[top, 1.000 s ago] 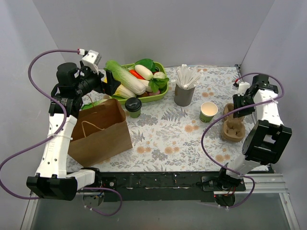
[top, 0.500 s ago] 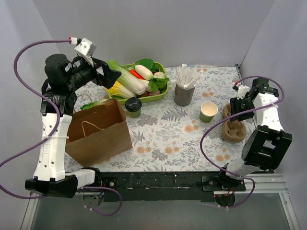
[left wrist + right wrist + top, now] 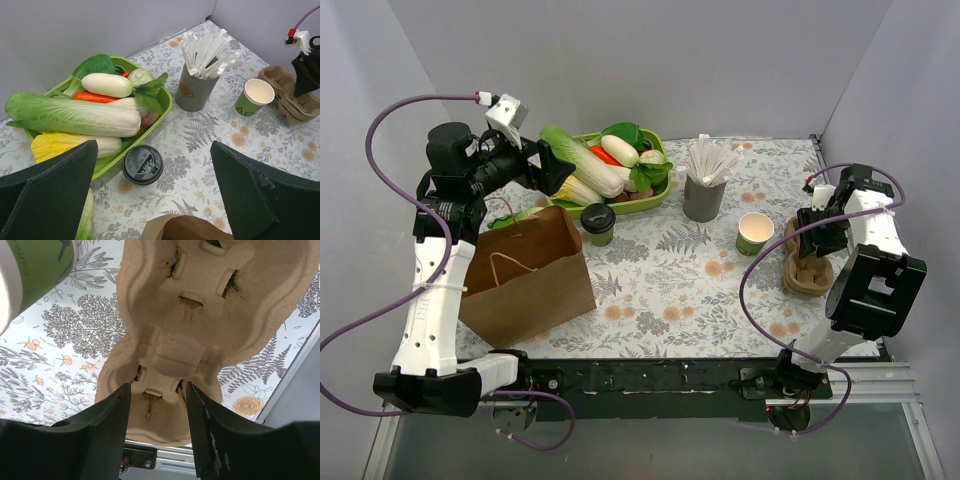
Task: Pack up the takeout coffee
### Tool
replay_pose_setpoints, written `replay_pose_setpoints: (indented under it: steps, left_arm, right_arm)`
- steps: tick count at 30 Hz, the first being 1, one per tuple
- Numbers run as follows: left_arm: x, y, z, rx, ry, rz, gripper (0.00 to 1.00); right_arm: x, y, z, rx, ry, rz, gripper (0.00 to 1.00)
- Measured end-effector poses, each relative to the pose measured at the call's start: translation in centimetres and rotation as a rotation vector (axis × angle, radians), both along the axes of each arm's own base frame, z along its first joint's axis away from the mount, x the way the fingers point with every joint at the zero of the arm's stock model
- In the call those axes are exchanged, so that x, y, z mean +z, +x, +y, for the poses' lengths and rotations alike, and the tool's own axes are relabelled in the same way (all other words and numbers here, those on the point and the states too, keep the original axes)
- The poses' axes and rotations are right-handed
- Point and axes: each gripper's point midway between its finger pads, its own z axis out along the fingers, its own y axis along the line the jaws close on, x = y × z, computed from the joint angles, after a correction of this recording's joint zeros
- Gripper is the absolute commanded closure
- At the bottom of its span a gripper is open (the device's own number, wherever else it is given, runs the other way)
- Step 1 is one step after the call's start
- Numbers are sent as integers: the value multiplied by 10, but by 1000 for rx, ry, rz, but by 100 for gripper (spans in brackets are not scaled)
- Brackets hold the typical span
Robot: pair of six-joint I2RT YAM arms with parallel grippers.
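Observation:
The takeout coffee (image 3: 598, 222), a dark-green cup with a black lid, stands between the green tray and the brown paper bag (image 3: 525, 275). In the left wrist view the coffee (image 3: 143, 164) sits below and between my fingers, with the bag's edge (image 3: 185, 229) just in front. My left gripper (image 3: 552, 172) is open and empty, held high over the tray's left end (image 3: 154, 150). My right gripper (image 3: 812, 245) is open, its fingers low over the near end of a brown pulp cup carrier (image 3: 200, 315).
The green tray (image 3: 620, 208) holds several vegetables. A grey straw holder (image 3: 704, 190) and a lidless green cup (image 3: 755, 232) stand right of centre. The pulp carrier (image 3: 807, 270) lies by the right wall. The lidless cup (image 3: 30, 270) is close to the right gripper.
My left arm rose and swung back, then came forward and down a little. My right gripper shifted slightly over the pulp carrier. The coffee and bag have not moved.

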Motion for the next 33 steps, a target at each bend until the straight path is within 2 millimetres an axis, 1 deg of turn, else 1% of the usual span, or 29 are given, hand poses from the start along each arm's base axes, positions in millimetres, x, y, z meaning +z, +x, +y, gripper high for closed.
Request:
replay_pose_setpoints:
  steps: [9, 15, 18, 21, 22, 24, 25, 28, 31, 33]
  left_arm:
    - [2, -1, 1, 7, 1, -8, 2]
    - [0, -1, 2, 9, 6, -7, 2]
    - [-1, 0, 2, 8, 7, -6, 2]
    - [-1, 0, 2, 8, 7, -6, 2]
    - [-1, 0, 2, 8, 7, -6, 2]
    - [-1, 0, 2, 8, 7, -6, 2]
    - [-1, 0, 2, 8, 7, -6, 2]
    - [-1, 0, 2, 8, 7, -5, 2]
    - [-1, 0, 2, 8, 8, -4, 2]
    - [-2, 1, 1, 7, 7, -2, 2]
  right_arm:
    - [-7, 2, -5, -5, -19, 17, 44]
    - [-13, 8, -7, -7, -20, 21, 46]
    - [-15, 9, -8, -9, -19, 27, 49]
    - [-15, 11, -8, -9, -20, 28, 54]
    - [-15, 11, -8, -10, -20, 26, 59]
    - [-15, 11, -8, -9, -20, 26, 63]
    - [-14, 11, -8, -10, -18, 26, 67]
    - [-12, 12, -7, -11, -12, 22, 72]
    - [-11, 13, -7, -8, -10, 19, 75]
    - [-11, 13, -7, -7, -10, 19, 70]
